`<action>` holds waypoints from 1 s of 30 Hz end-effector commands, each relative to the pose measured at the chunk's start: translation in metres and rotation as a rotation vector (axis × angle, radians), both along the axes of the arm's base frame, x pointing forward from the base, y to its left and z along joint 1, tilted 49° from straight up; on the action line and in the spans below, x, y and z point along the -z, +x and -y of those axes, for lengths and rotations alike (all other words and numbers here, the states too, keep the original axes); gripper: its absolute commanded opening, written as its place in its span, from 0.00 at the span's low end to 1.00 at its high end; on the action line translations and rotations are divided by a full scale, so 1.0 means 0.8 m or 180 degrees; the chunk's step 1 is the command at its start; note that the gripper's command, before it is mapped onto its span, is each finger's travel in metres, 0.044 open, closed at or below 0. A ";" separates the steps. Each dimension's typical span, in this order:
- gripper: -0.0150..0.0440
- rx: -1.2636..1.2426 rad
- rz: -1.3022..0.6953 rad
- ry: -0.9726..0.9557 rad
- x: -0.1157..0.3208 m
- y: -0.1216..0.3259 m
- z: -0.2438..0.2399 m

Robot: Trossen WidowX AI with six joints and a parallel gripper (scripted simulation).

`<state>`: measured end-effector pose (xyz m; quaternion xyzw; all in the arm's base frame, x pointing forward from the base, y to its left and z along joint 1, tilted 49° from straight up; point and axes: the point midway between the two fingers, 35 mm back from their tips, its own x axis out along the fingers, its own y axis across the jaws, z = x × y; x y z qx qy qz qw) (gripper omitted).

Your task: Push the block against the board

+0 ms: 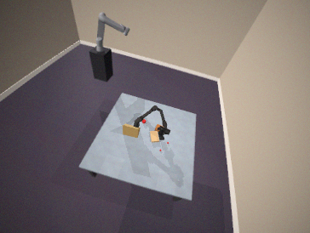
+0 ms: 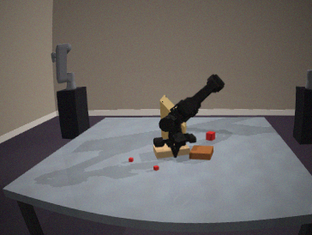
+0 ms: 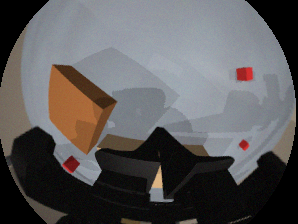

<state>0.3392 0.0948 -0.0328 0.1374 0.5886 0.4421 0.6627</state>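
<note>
Nearest the tabletop's front edge, seen from the exterior camera, is a small red cube (image 1: 168,143) (image 2: 156,167) (image 3: 245,74). A second small red cube (image 1: 160,150) (image 2: 131,159) (image 3: 244,145) sits a little farther back, nearer the left edge.

Behind them, the black gripper (image 1: 161,138) (image 2: 175,155) (image 3: 158,129) points down with its fingers closed together and nothing between them. Its tips overlap the front of the pale wooden board (image 1: 154,136) (image 2: 164,152) (image 3: 120,142) in that view; I cannot tell whether they touch it. The board lies flat around the middle of the tabletop (image 1: 106,153) (image 2: 103,193) (image 3: 200,35).

The orange-brown square block (image 1: 157,127) (image 2: 201,153) (image 3: 70,110) lies flat just beside the board, on the side toward the right edge. Whether a whole side touches is hard to tell.

Farther back toward the right edge is a larger red cube (image 1: 144,121) (image 2: 210,135) (image 3: 71,164). A tall tan slab (image 1: 131,130) (image 2: 165,105) stands behind the board, toward the far edge. Beyond the far left corner, a grey arm (image 1: 100,27) (image 2: 62,64) stands on a black pedestal (image 1: 101,65) (image 2: 74,113).
</note>
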 end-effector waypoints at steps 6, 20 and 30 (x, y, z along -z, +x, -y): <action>0.25 0.0041 0.0003 0.0010 0.003 -0.009 0.007; 0.25 0.0041 0.0000 0.0007 0.011 -0.031 0.016; 0.25 0.0041 -0.0002 0.0006 0.016 -0.048 0.021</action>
